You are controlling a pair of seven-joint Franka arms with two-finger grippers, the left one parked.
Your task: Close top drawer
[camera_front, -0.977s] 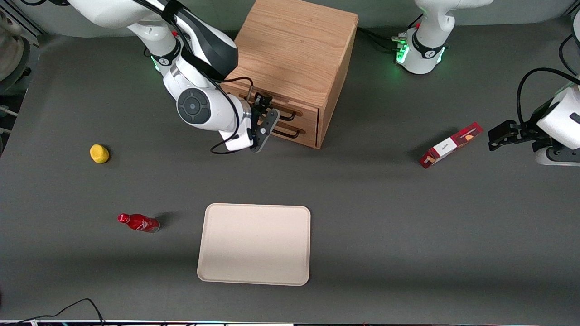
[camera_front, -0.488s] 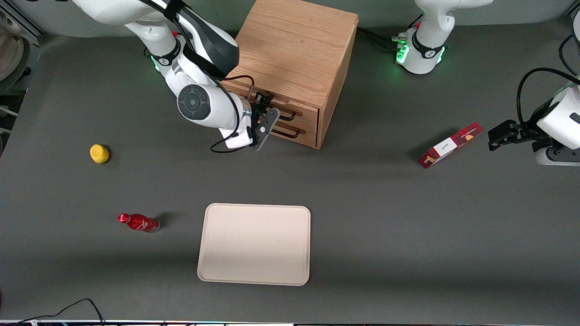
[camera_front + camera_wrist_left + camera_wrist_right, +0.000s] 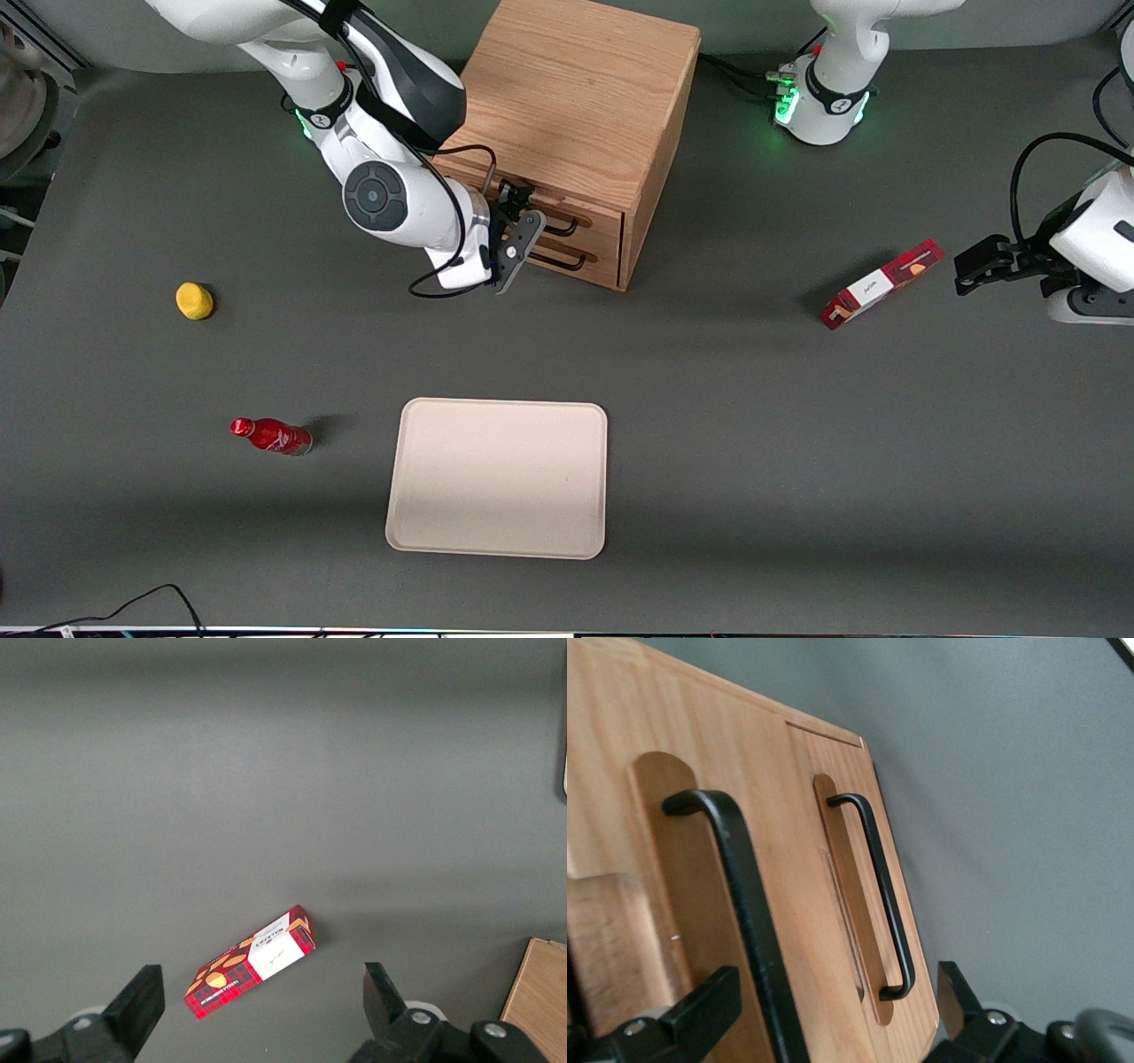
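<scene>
The light oak cabinet (image 3: 576,97) stands at the back of the table. Its top drawer (image 3: 598,221) carries a black wire handle (image 3: 560,229); in the front view its front looks about level with the lower drawer (image 3: 601,264). My right gripper (image 3: 521,235) is open right in front of the drawer fronts. In the right wrist view its fingers (image 3: 700,1010) stand either side of the top drawer's handle (image 3: 744,904), gripper (image 3: 833,997) not touching it. The top drawer's raised wooden lip (image 3: 611,930) and the lower handle (image 3: 873,886) also show there.
A beige tray (image 3: 496,478) lies nearer the front camera. A red bottle (image 3: 270,436) and a yellow ball (image 3: 194,300) lie toward the working arm's end. A red box (image 3: 881,283) lies toward the parked arm's end, also in the left wrist view (image 3: 251,962).
My right arm and gripper have hardly moved. The fingers stayed open. Nothing else moved.
</scene>
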